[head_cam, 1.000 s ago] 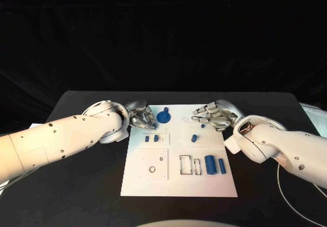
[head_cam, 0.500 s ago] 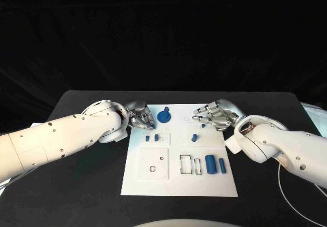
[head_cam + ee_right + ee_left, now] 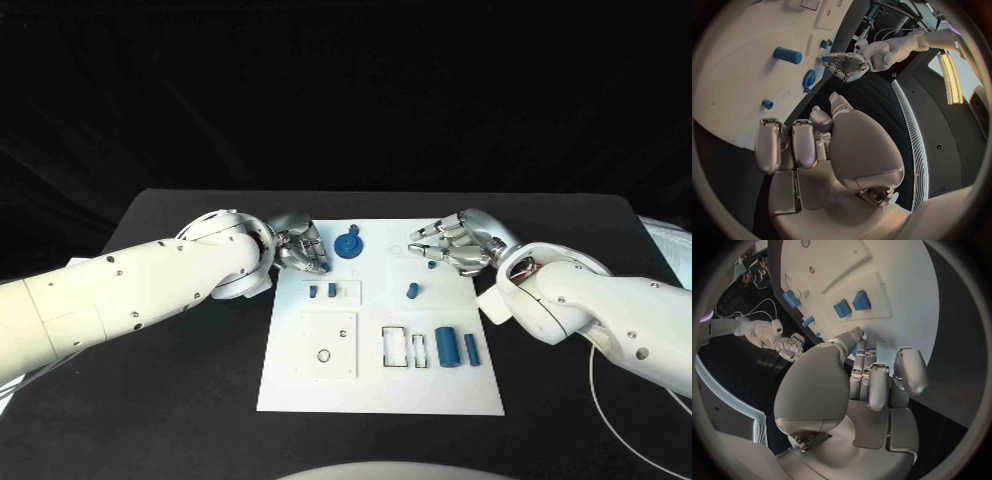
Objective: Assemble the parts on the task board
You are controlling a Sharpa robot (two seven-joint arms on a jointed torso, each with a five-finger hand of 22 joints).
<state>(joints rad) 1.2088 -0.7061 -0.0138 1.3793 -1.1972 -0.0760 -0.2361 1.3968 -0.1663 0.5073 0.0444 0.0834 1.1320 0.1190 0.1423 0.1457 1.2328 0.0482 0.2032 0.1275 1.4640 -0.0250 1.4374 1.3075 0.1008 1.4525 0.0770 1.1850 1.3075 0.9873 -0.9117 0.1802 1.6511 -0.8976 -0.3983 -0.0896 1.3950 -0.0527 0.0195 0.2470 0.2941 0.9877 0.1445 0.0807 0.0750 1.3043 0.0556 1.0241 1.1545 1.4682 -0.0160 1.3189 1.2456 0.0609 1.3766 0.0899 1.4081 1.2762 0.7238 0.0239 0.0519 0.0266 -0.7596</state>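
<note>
On the black counter [image 3: 173,400] the left hand [image 3: 300,250] sits at the far left edge of the white task board [image 3: 433,395], fingers curled in close together; in the left wrist view they bend down toward the board's surface with a small blue piece most likely held in them, though whether the fingertips touch the board I cannot tell. Just to its right stands the blue gear [image 3: 346,244] with a separate small blue piece beside its far rim, near the board's far edge. Nearer the robot, two small blue blocks [image 3: 322,292] sit side by side in a shallow recess, and below them lies a square panel with an oval hole [image 3: 323,356]. Toward the middle, a small blue peg [image 3: 411,292] lies alone, and further down two empty rectangular slots [image 3: 392,347] sit to the left of a large blue cylinder [image 3: 446,347] and a thinner blue pin [image 3: 469,348] lying side by side. At the far right edge the right hand [image 3: 454,247] hovers with fingers bent inward, and a small blue piece [image 3: 431,266] shows just at its fingertips; it is not pinched but lies on the board under them. The parts look like light, rigid plastic, smooth and apt to roll or slip, so the cylinders are probably best pinched across their round middles.
</note>
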